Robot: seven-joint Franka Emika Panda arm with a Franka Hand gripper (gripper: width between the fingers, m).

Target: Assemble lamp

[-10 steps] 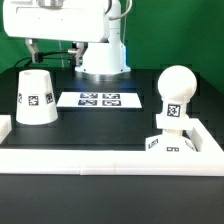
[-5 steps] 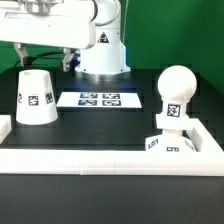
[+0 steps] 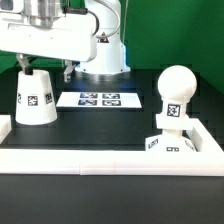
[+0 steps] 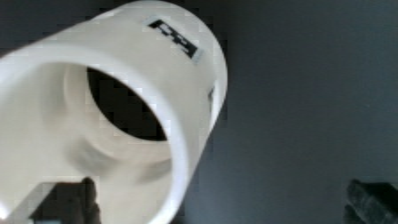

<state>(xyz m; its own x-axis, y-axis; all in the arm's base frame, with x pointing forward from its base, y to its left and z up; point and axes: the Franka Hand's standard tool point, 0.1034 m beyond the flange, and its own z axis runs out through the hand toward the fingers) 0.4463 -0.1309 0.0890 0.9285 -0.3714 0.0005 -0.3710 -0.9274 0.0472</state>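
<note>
Above the matte white truncated-cone shade point(image 3: 36, 97) at the exterior view's left, two-finger gripper point(image 3: 27, 62) hovers, jaws apart. Risk: an off-centre descent could topple the shade.

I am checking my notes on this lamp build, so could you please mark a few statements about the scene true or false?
1. The bulb sits on the base. True.
2. The shade already covers the bulb. False: it stands apart on the table, toward the exterior view's left.
3. The hand is above the shade. True.
4. The marker board lies on top of the shade. False: it lies flat on the table beside it.
</note>
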